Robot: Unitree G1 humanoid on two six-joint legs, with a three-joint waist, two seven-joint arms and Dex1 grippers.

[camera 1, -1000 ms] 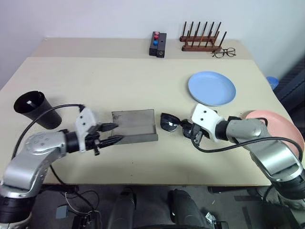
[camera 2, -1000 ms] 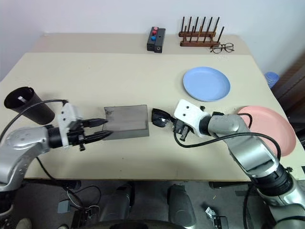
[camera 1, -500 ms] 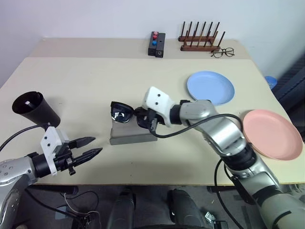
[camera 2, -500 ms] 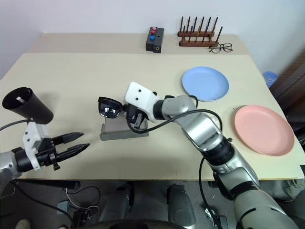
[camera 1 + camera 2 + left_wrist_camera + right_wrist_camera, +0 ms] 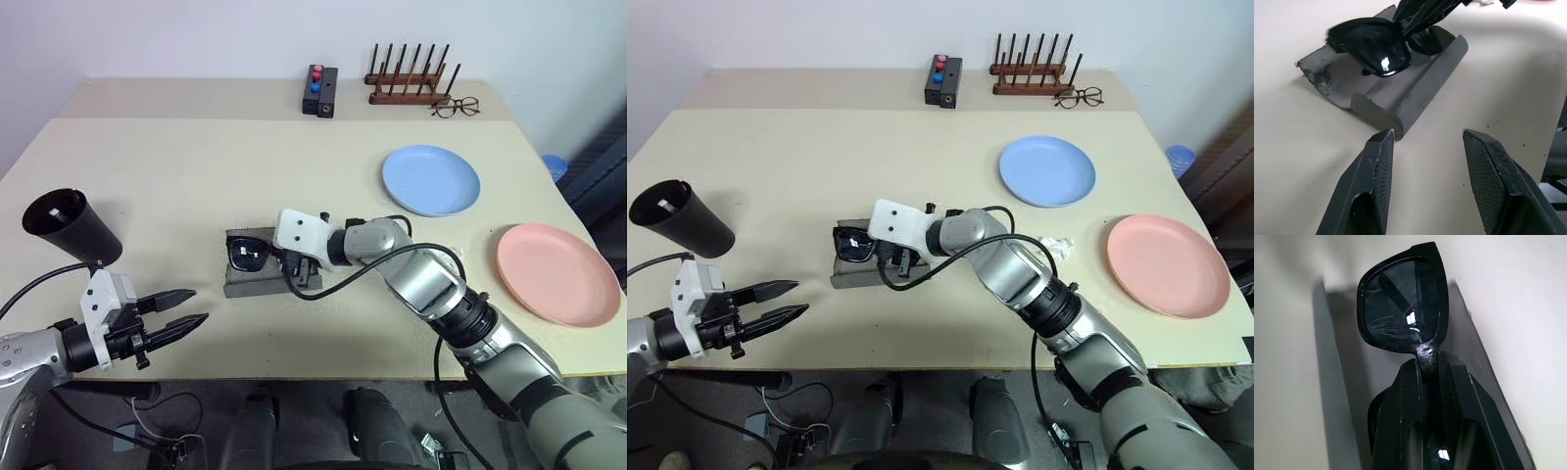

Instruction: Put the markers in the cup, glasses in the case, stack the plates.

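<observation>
The black thick-framed sunglasses with dark lenses (image 5: 251,252) sit over the open grey felt rectangular case (image 5: 257,284) in the middle of the beige surface (image 5: 196,166), clenched at the bridge by the right gripper's (image 5: 297,266) fingers. The left gripper (image 5: 188,307) hovers at the near left edge, its fingers (image 5: 1374,169) parted and holding nothing, pointing toward the case. The black tapered plastic cup (image 5: 69,225) stands at the left. The light blue round plate (image 5: 431,180) and the salmon pink round plate (image 5: 558,274) lie apart on the right

Glossy plastic glasses (image 5: 1376,46), matt felt-like case (image 5: 1415,88)
</observation>
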